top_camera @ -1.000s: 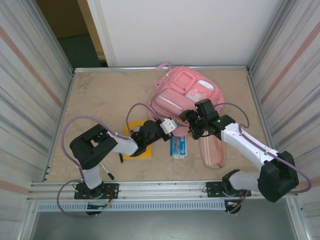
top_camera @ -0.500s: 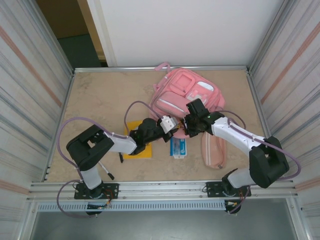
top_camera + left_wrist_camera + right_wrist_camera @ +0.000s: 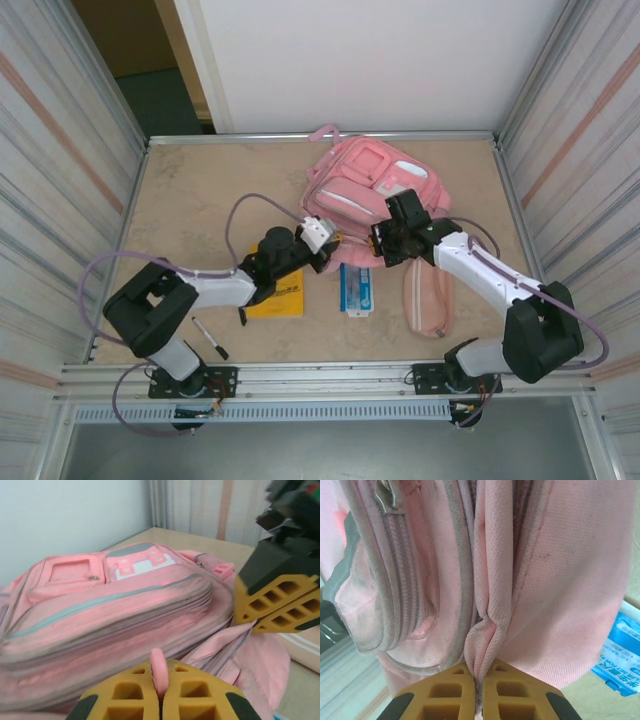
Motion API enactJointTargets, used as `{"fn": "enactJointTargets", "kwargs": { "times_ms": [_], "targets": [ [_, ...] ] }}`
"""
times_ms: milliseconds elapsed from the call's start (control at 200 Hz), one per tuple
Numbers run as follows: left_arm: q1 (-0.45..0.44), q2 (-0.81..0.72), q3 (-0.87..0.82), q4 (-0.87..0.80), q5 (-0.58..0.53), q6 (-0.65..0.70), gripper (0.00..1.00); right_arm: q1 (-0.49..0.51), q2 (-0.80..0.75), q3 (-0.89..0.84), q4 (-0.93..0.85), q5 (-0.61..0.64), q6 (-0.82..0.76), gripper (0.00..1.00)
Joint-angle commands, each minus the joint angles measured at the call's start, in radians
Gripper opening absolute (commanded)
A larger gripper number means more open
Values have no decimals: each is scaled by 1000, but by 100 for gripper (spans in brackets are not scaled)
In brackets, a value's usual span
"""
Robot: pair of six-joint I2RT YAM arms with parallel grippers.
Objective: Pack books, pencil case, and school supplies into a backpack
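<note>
The pink backpack lies at the back middle of the table. My left gripper is at its near left corner, shut on a small pink tab of the backpack. My right gripper is at the near edge, shut on a fold of the backpack's pink fabric. Its yellow fingers show in the left wrist view. The yellow book lies partly under the left arm. The blue-and-white packet and the pale-pink pencil case lie nearer. A black pen and a white pen with a black end lie near left.
Metal rails edge the table, with corrugated walls at both sides and a white wall behind. Bare tabletop stretches left of the backpack. The blue packet lies just under the pinched fabric.
My right gripper has stayed at the backpack's near edge and shut on its fabric. The left arm has drawn back to the left, still shut on the tab, uncovering more of the book.
</note>
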State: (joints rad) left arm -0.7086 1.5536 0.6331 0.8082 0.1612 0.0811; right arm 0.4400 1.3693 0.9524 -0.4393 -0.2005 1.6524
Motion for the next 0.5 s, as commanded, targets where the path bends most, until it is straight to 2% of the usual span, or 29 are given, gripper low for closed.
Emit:
{"fn": "enactJointTargets", "kwargs": {
  "times_ms": [0,95,200,286,391,456,496],
  "targets": [
    [139,-87,-22,-71,-17,-139,0,-93,46,23,-28,83,-202,0],
    [156,-96,-8,-130,47,-121,0,-108,95,59,0,44,-346,0],
    [129,-86,22,-157,104,-134,0,-110,143,101,-47,58,-403,0],
    [77,-66,39,-144,94,-156,0,-122,183,117,-37,74,-447,0],
    [3,-13,89,-128,44,-169,0,-164,262,131,54,3,-544,3],
    [-32,18,123,-124,7,-204,0,-183,308,158,39,-15,-571,7],
    [-52,39,142,-105,-7,-219,0,-187,319,164,20,-9,-572,14]
  ]
}}
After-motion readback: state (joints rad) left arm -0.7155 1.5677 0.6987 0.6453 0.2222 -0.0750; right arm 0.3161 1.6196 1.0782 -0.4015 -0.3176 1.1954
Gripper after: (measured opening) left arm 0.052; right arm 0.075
